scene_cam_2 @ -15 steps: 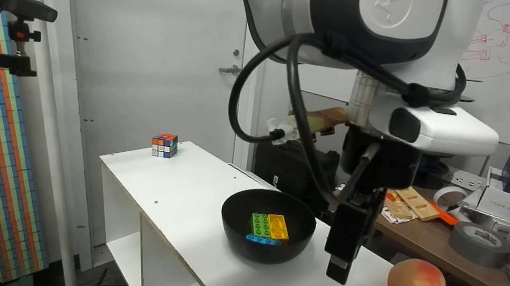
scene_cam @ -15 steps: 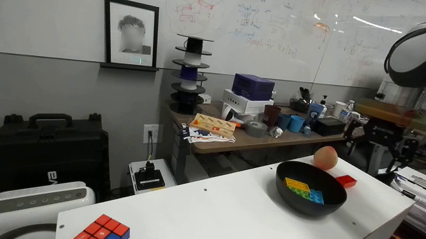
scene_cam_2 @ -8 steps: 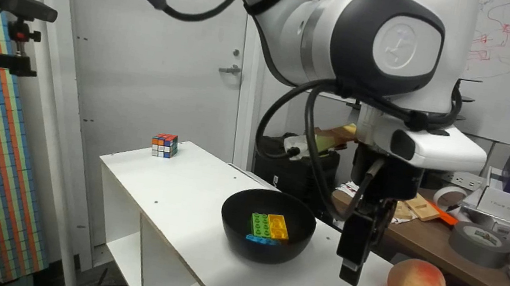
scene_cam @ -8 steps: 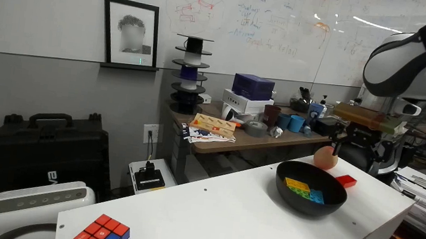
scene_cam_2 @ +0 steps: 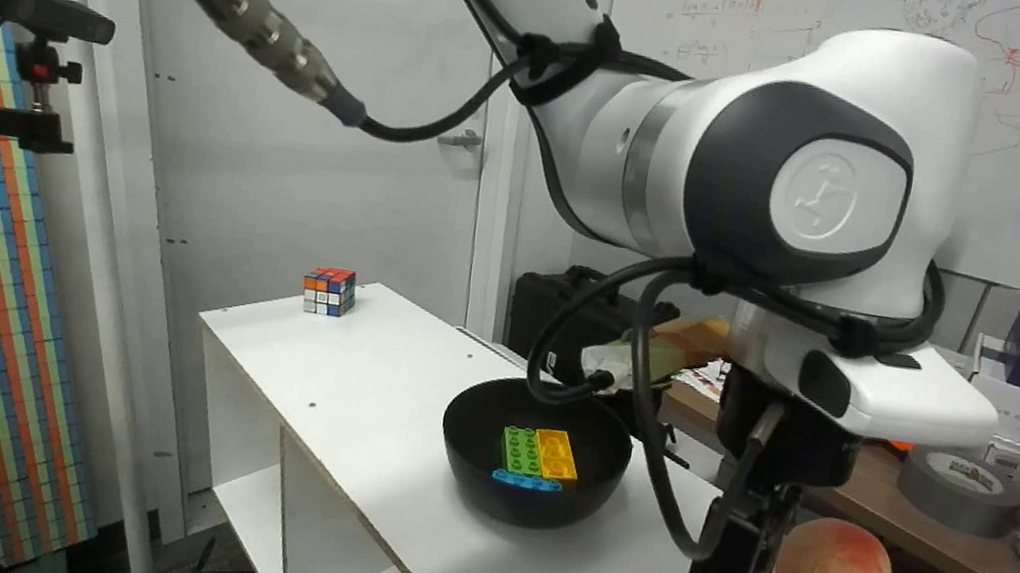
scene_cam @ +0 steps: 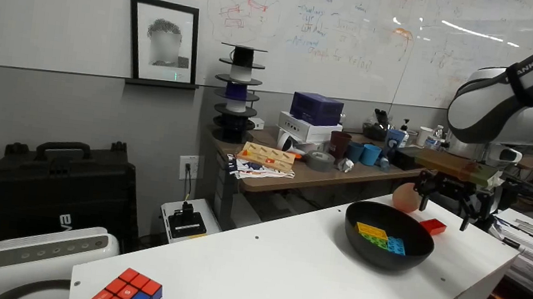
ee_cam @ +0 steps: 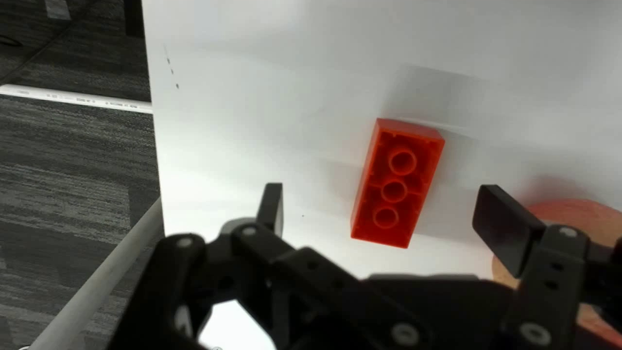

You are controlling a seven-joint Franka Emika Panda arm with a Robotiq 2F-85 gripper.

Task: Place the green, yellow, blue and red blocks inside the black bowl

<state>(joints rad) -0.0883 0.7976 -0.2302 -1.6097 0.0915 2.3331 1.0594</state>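
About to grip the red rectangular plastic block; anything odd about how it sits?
Yes: the red rectangular plastic block lies upside down on the white tabletop, its hollow underside with three round tubes facing up rather than studs. I see no damage.

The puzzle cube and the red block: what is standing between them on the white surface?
Between the puzzle cube and the red block stands the black bowl, holding the yellow block, green block and blue block; both exterior views show it.
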